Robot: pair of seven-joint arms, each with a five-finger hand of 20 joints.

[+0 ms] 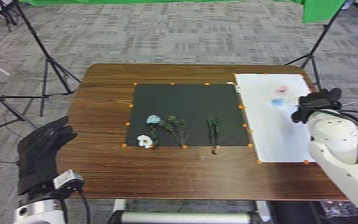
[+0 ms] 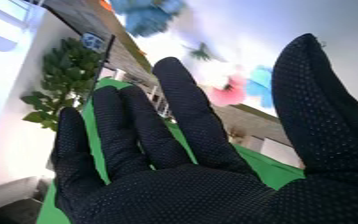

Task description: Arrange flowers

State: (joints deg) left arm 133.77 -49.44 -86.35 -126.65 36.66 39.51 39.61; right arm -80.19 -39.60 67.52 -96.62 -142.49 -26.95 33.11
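Fingers (image 2: pixel 193 110) spread wide, my right hand (image 1: pixel 318 103) could crush the blue flower (image 1: pixel 278 101) on the paper (image 1: pixel 282 134) by sweeping too low

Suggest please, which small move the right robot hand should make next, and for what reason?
I would probably ease the right robot hand a little to the left, toward the blue flower on the white sheet. The hand looks open and empty, beside the sheet's right edge, and this flower lies just left of it.
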